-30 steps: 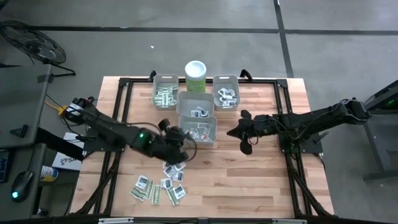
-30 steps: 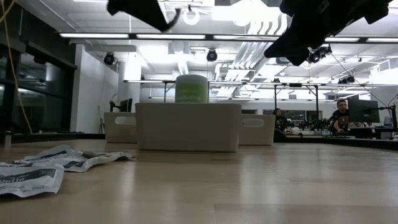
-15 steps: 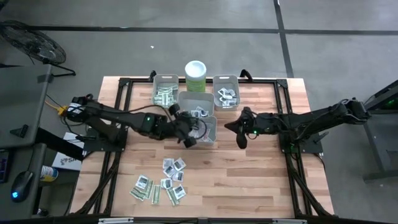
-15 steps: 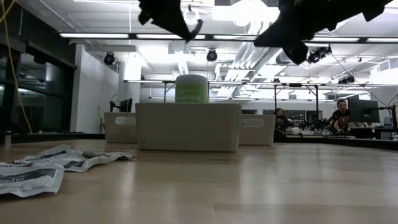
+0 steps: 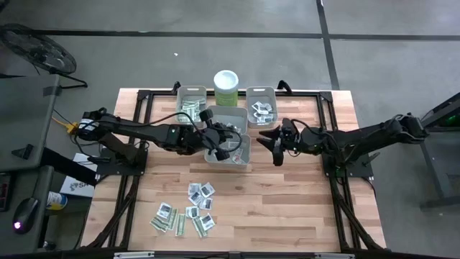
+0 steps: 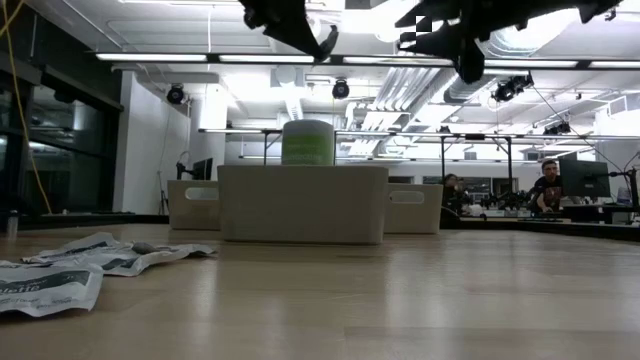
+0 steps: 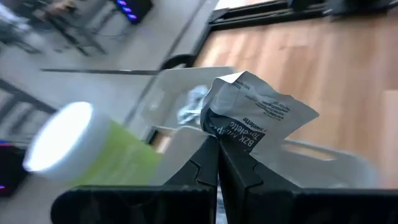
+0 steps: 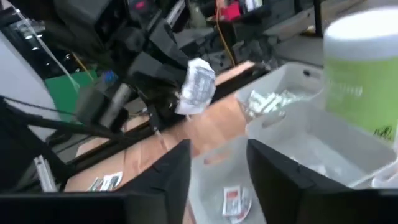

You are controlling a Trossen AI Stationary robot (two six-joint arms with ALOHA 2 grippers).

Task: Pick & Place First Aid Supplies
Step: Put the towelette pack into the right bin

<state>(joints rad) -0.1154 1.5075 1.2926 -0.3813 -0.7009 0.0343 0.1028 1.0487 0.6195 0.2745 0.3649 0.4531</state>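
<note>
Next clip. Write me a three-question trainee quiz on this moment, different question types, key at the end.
1. True or false: the left gripper is shut on a white packet.
2. The right gripper is: A) open, holding nothing B) shut on a strip C) out of view.
3. Fill in: the loose packets on the table lie nearer the ___ arm's side.

Key: 1 true; 2 A; 3 left.

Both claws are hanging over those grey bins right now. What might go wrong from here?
The left gripper pinches only a corner of a crumpled white packet, so it might slip out early and miss the bin below. The right gripper, fingers apart, hangs just beside that bin, near the left one; the arms could bump if both move in.
</note>
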